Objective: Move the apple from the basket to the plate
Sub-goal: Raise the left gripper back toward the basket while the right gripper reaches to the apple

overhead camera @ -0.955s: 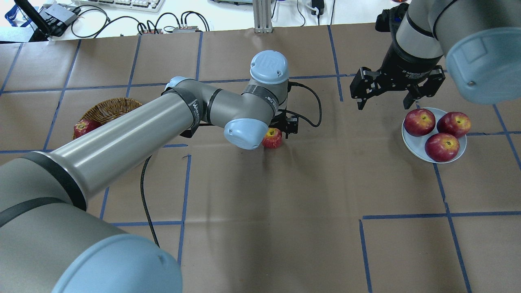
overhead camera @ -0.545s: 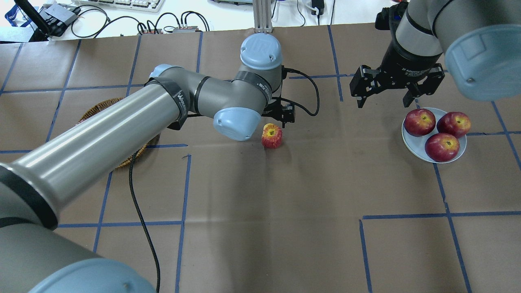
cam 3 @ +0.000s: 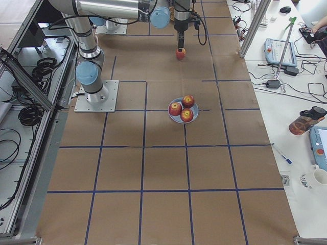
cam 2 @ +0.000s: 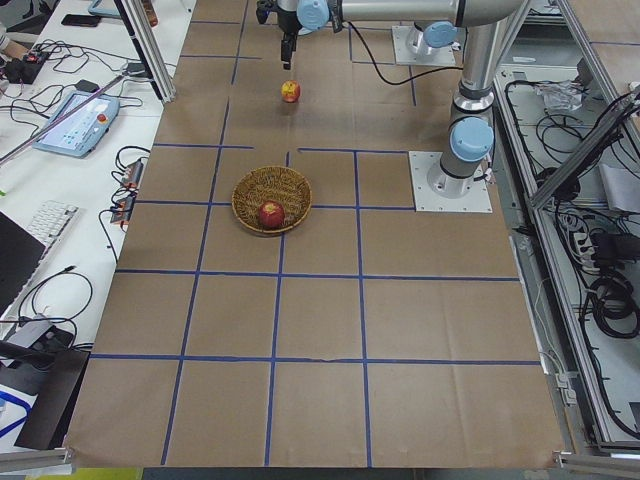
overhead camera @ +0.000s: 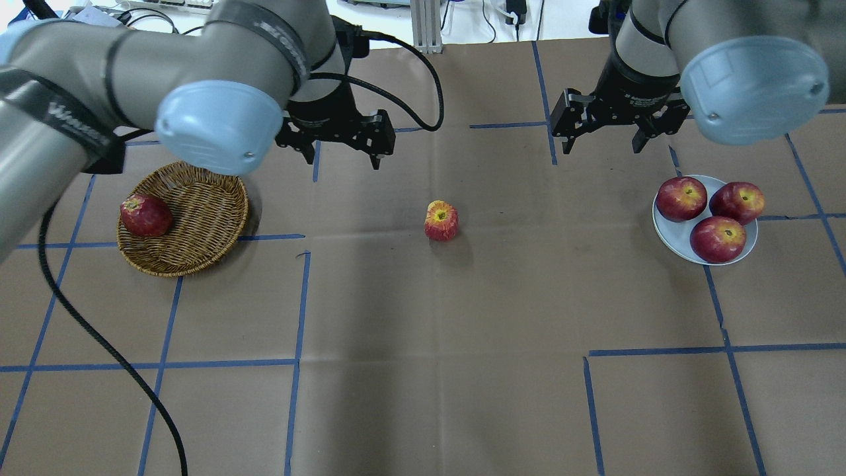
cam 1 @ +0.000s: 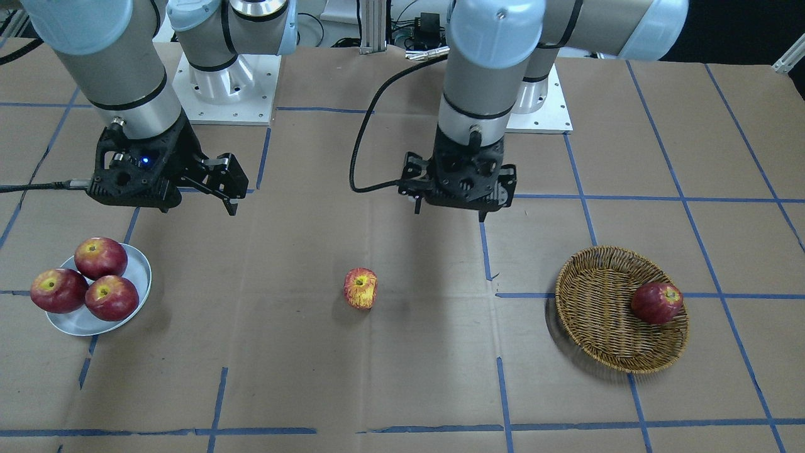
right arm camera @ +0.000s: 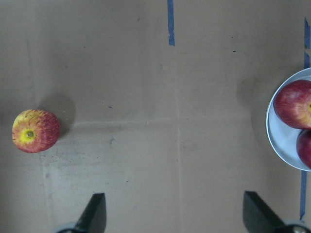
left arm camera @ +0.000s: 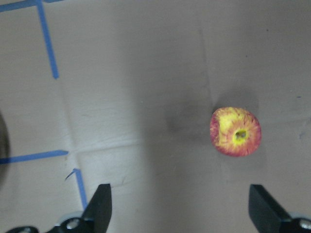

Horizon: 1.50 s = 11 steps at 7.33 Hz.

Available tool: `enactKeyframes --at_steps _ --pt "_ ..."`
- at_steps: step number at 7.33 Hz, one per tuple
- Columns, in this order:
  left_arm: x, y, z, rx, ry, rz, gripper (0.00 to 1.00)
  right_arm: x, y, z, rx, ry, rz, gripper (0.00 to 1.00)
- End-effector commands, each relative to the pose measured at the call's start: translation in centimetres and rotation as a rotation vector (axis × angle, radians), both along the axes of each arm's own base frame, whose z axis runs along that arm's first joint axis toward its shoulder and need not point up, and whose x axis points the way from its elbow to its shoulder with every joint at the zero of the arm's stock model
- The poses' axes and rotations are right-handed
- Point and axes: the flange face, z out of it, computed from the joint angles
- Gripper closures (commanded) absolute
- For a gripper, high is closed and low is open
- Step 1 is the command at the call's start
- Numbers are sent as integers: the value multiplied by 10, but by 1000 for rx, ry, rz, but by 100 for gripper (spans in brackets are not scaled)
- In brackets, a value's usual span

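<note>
Overhead exterior: apple (overhead camera: pixel 441 221) alone on the bare brown desk (overhead camera: pixel 423 370), yellow top up, about midway between basket (overhead camera: pixel 198 263) and plate (overhead camera: pixel 669 235), touching neither. One dark red apple (overhead camera: pixel 145 215) inside the basket, by its left side. Three more dark red apples (overhead camera: pixel 681 198) close together on the plate. In from the left, the left arm (overhead camera: pixel 79 79), bent, wrist pointing down. Up in the air between basket and apple, the left gripper (overhead camera: pixel 342 155), fingers wide apart, nothing in them. In from the top right, the right arm (overhead camera: pixel 661 39), wrist pointing down too. Up in the air between apple and plate, the right gripper (overhead camera: pixel 598 147), fingers wide apart, nothing in them. At the lower left, a black cable (overhead camera: pixel 86 324) of the left arm hanging above the desk.

Exterior front-facing: plate on the left, basket on the right, apple in the middle on the desk. Both wrists straight up and down, both grippers hanging above the desk, touching nothing.

Exterior left: basket near, apple far beyond it on the desk.

Exterior right: plate near, apple farther along the desk.

Left wrist-mounted: looking straight down. Apple off to the right. Two dark fingers (left arm camera: pixel 99 208) at the bottom, far apart, only desk between.

Right wrist-mounted: looking straight down. Apple at the left, edge of the plate at the right. Two fingers (right arm camera: pixel 95 211) far apart at the bottom.
</note>
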Motion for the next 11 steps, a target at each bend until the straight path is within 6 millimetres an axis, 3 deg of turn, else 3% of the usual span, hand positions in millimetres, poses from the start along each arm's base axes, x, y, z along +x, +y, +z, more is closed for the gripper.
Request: enactKeyframes --at_steps 1,3,6,8,11 --pt "39 27 33 -9 -14 -34 1 59 -10 -23 8 -7 -27 0" --pt "65 22 40 -14 -9 -7 1 120 -21 -66 -30 -20 -55 0" --pt "67 16 27 14 -16 -1 1 183 -30 -141 -48 -34 -67 0" --pt "67 16 26 20 -16 -1 1 201 -33 -191 -62 -40 -42 0" --pt "68 16 21 29 -20 0 1 193 -11 -233 -19 -24 -38 0"
